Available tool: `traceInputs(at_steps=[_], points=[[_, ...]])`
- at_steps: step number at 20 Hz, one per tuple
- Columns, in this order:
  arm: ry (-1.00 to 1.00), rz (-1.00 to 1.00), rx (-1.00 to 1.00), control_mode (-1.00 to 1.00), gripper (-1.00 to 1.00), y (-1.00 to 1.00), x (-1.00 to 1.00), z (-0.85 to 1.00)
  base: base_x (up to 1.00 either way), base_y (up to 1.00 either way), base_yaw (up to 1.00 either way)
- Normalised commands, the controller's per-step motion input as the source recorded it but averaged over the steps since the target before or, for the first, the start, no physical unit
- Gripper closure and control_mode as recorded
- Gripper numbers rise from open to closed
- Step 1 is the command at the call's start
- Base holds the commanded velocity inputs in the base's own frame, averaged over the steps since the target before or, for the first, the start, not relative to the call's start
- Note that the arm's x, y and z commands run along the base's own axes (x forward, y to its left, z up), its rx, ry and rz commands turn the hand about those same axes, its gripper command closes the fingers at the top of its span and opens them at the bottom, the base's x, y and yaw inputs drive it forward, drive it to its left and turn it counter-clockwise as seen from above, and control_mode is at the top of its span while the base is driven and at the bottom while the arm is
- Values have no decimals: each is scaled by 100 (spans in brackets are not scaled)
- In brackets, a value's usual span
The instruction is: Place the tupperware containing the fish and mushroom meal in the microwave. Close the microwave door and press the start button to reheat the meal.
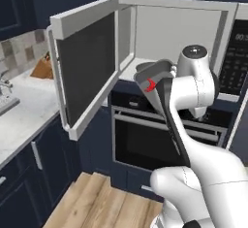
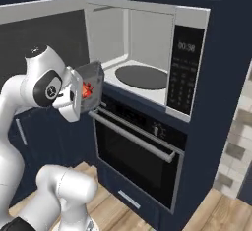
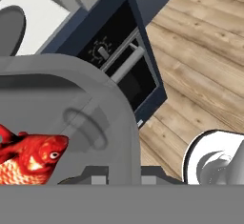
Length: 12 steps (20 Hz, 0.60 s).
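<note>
Grey shallow tupperware [image 2: 90,90], red-orange fish [image 3: 28,158] inside, is clenched in my pincer [image 2: 78,97]; the silver microwave's [image 2: 189,18] pale cavity lies just ahead, slightly above.

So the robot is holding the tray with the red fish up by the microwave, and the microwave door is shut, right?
Not quite. The microwave door is swung wide open, not shut, as the left base view shows. The rest holds: the gripper holds the tupperware with the red fish in front of the microwave.
</note>
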Motion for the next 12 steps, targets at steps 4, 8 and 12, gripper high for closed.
traceInputs(at_steps=[4,8,12], points=[[0,0,0,100,100,0,0,0,33,34,-45],[0,0,0,100,100,0,0,0,31,37,-44],[0,0,0,100,100,0,0,0,17,47,-42]])
